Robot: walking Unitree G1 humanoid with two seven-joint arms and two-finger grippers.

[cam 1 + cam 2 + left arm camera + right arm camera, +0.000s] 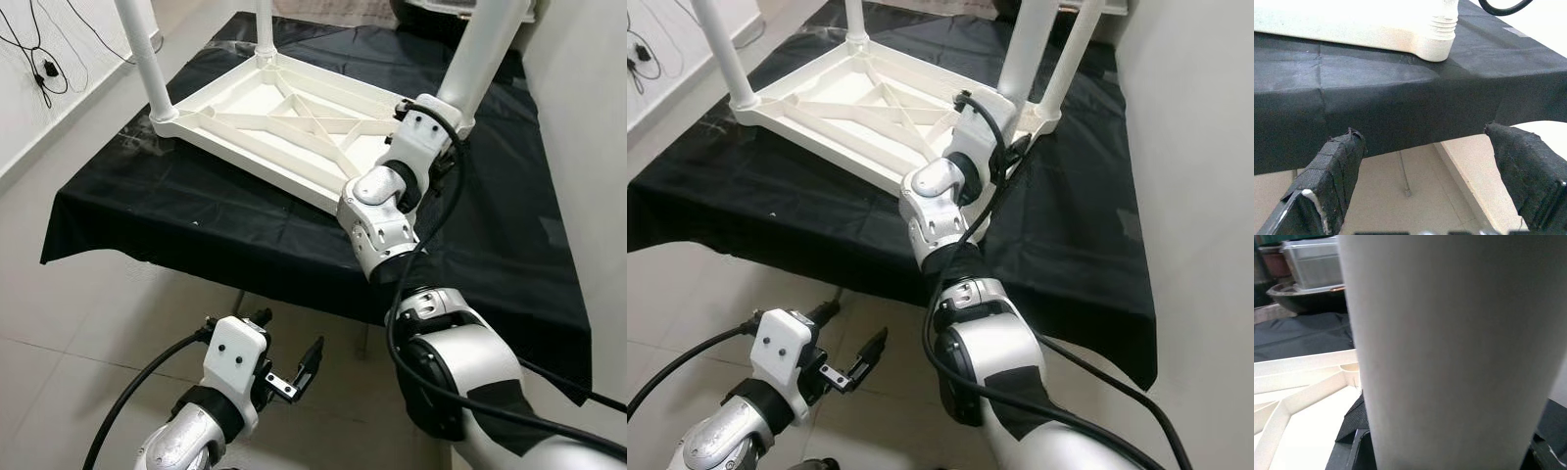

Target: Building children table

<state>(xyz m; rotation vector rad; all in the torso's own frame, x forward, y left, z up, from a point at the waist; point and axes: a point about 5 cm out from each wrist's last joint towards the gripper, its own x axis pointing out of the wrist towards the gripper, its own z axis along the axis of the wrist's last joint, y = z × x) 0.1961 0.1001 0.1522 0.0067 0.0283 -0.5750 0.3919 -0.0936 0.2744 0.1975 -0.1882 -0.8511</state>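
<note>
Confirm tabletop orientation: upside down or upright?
Upside down: the white tabletop shows its ribbed underside, white legs pointing up, on the black-covered table.

Low table (245, 245) draped in black cloth (490, 225) down over its edges, standing on pale tiled floor (98, 333). On the cloth, toward the far left corner, a white plastic tabletop (284, 122) turned upside down, ribs up, with white legs (147, 59) rising from its corners.
</note>
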